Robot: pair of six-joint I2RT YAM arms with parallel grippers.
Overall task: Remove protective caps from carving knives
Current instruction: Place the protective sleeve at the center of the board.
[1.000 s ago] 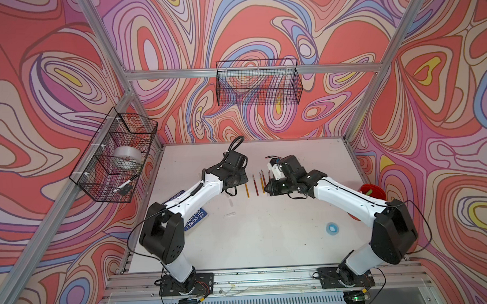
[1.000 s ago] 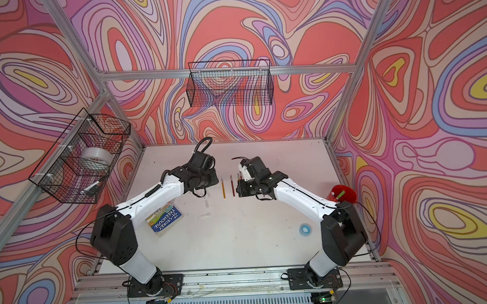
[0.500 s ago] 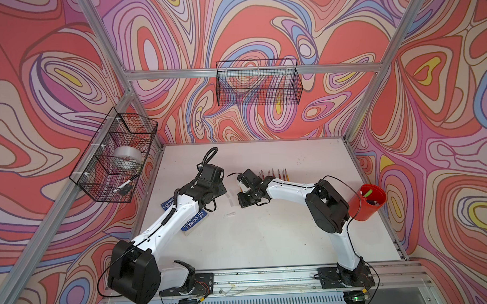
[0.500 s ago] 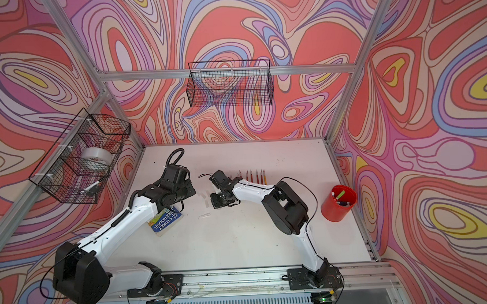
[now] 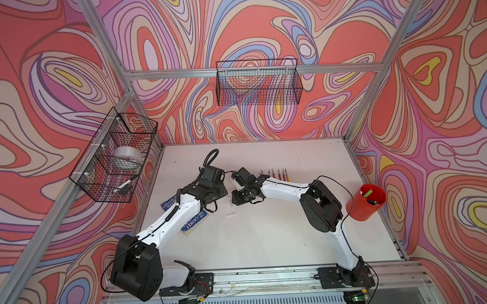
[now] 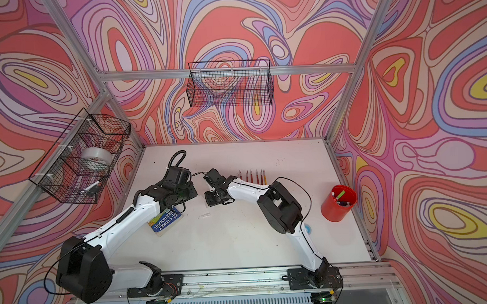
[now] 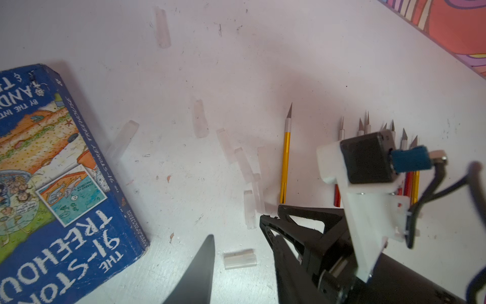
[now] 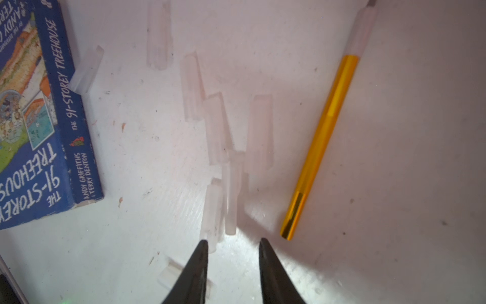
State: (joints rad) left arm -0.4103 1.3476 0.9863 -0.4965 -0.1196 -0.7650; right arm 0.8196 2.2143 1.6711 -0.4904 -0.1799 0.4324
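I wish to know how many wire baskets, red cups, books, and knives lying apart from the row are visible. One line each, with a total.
Wire baskets: 2
Red cup: 1
Book: 1
Yellow knife lying apart: 1
Total: 5

A robot test cell, a lab rig, plainly: an aluminium frame (image 5: 178,74) boxes in a white surface (image 5: 267,235), swirl-printed walls (image 5: 260,26) on three sides, wire baskets (image 5: 258,88) hung on them, and two white arms (image 5: 169,225) bolted to a rail (image 5: 269,275) at the near edge.
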